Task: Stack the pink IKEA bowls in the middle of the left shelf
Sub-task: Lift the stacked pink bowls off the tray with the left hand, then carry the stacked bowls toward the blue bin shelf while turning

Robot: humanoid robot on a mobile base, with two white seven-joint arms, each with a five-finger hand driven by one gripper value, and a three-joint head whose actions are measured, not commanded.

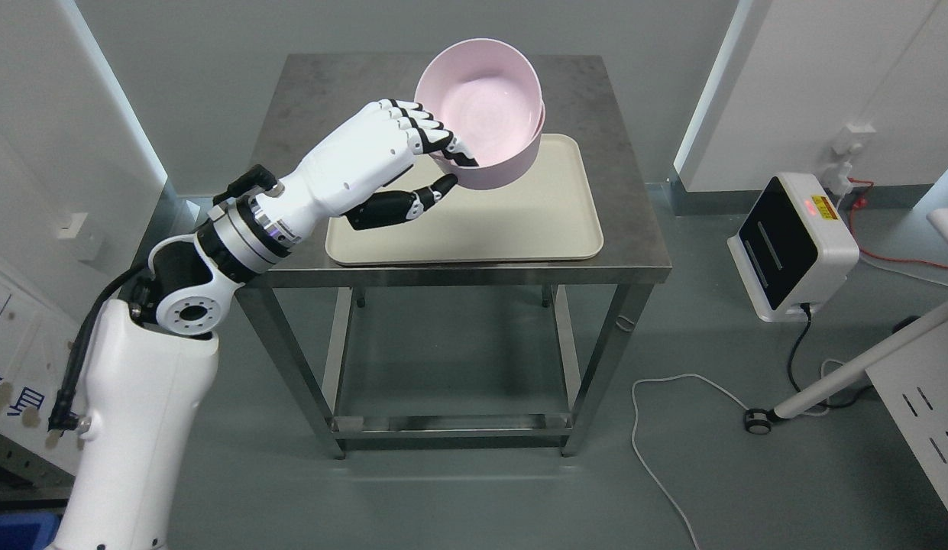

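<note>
The left hand (382, 156) holds a pink bowl (481, 114) by its near rim. The fingers (424, 130) curl over the rim into the bowl, and the thumb (420, 200) presses on the outside wall. The bowl is tipped and lifted above the back edge of a beige tray (519, 229). A second pink rim shows just behind it, so it may be two bowls stacked. The tray lies on the front part of a grey metal table (619, 153).
</note>
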